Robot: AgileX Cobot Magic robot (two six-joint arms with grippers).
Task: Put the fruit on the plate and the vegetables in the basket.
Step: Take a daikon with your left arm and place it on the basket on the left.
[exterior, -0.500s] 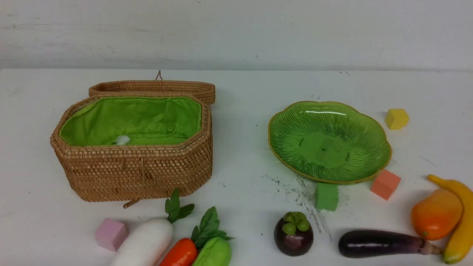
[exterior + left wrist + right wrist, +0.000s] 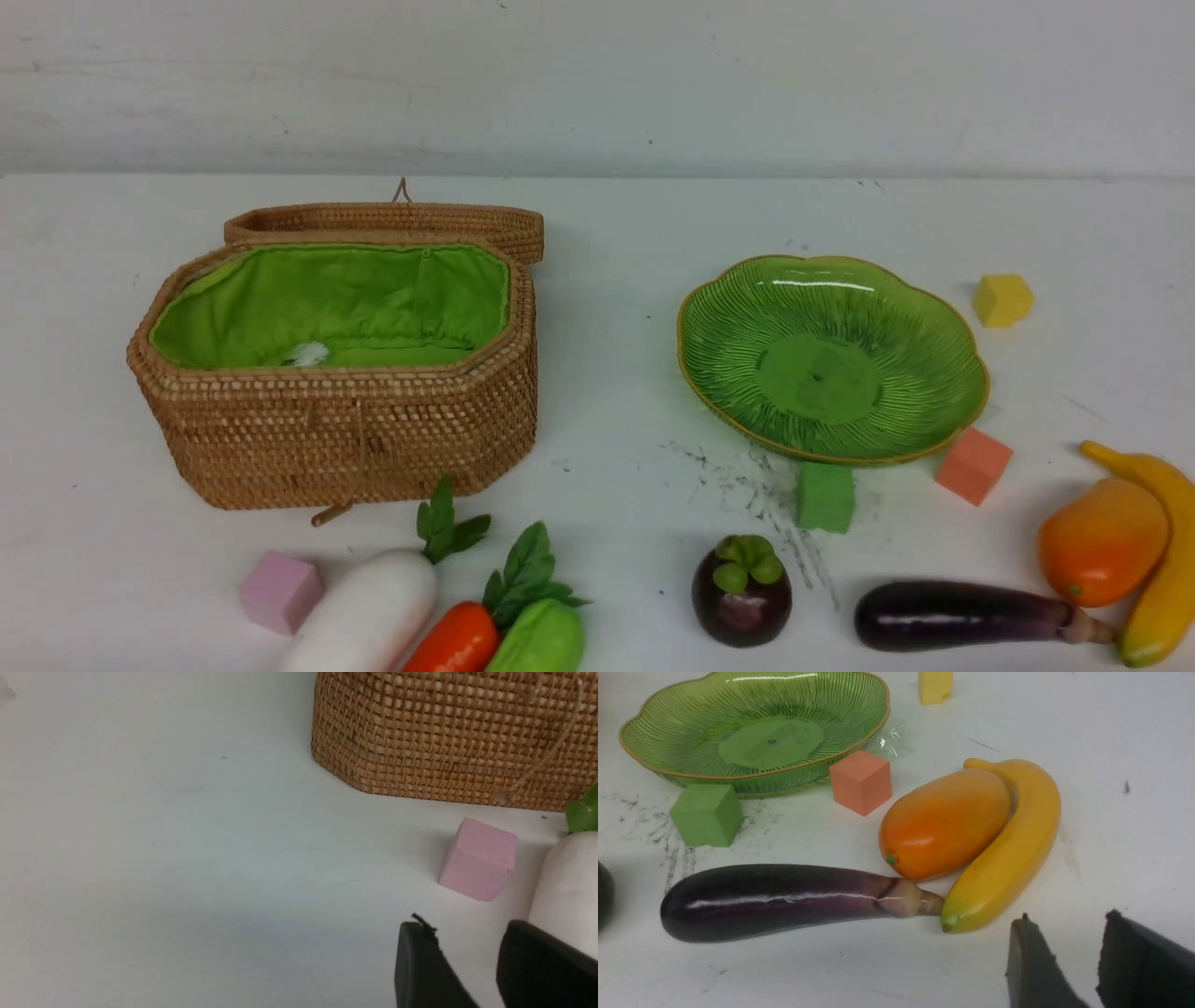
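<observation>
The wicker basket [image 2: 355, 439] stands open at the left, lid back, green lining showing. The green plate [image 2: 831, 359] lies empty at the right. Along the front edge lie the white radish [image 2: 369, 611], carrot [image 2: 457, 642], light-green vegetable [image 2: 541, 639], mangosteen [image 2: 742, 593], eggplant [image 2: 962, 614], mango [image 2: 1102, 539] and banana [image 2: 1162, 560]. Neither gripper shows in the front view. My left gripper [image 2: 467, 928] is open and empty beside the radish [image 2: 567, 891]. My right gripper [image 2: 1066, 919] is open and empty, near the banana's [image 2: 1008, 844] tip, with mango [image 2: 943, 821] and eggplant [image 2: 784, 900] beyond.
Foam cubes lie about: pink [image 2: 280, 590] by the radish, green [image 2: 825, 497] and orange [image 2: 974, 465] at the plate's front rim, yellow [image 2: 1002, 300] behind it. A small white scrap [image 2: 308, 353] lies in the basket. Black scuff marks [image 2: 747, 485] mark the table.
</observation>
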